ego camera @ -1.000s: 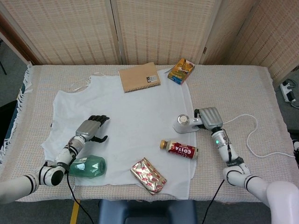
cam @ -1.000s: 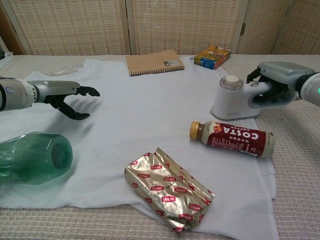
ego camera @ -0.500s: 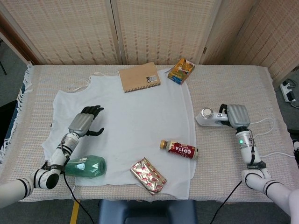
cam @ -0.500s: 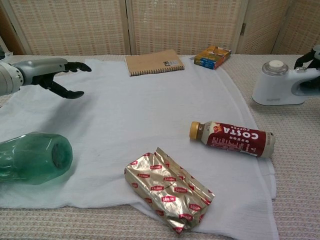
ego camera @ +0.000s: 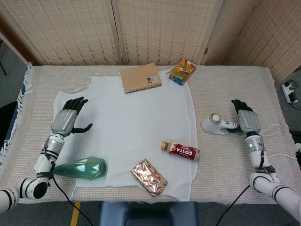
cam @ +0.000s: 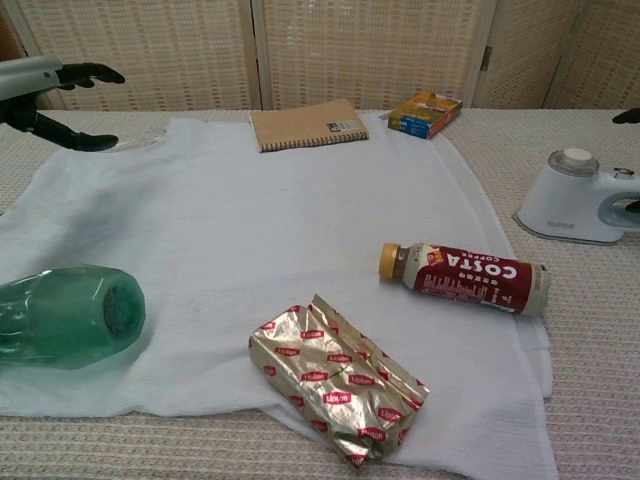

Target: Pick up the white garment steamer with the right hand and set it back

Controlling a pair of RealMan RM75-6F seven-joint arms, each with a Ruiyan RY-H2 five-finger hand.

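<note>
The white garment steamer (ego camera: 217,124) stands upright on its flat base on the woven cloth of the bench (ego camera: 225,89), right of the white garment (ego camera: 127,122) spread over the middle. It is a small iron-shaped body with a round pale cap on top and a grey-lined loop handle that points right; in the chest view it sits at the right edge of the frame, its base flat on the bench. A white cord (ego camera: 273,141) curls away to the right behind it.

The right hand (ego camera: 246,120) hovers just right of the steamer's handle with its dark fingers spread and reaching toward the far side. It grips nothing; whether a fingertip brushes the handle cannot be told from either view.

The left hand (ego camera: 66,121) hangs over the left edge of the garment, fingers apart and thumb stretched out, holding nothing.

On the garment lie a green plastic bottle (ego camera: 81,168) on its side near the left front, a foil snack packet (ego camera: 149,177) near the front, and a red-labelled coffee bottle (ego camera: 180,150) on its side. A brown notebook (ego camera: 140,77) and a small yellow carton (ego camera: 182,71) lie at the far side.
</note>
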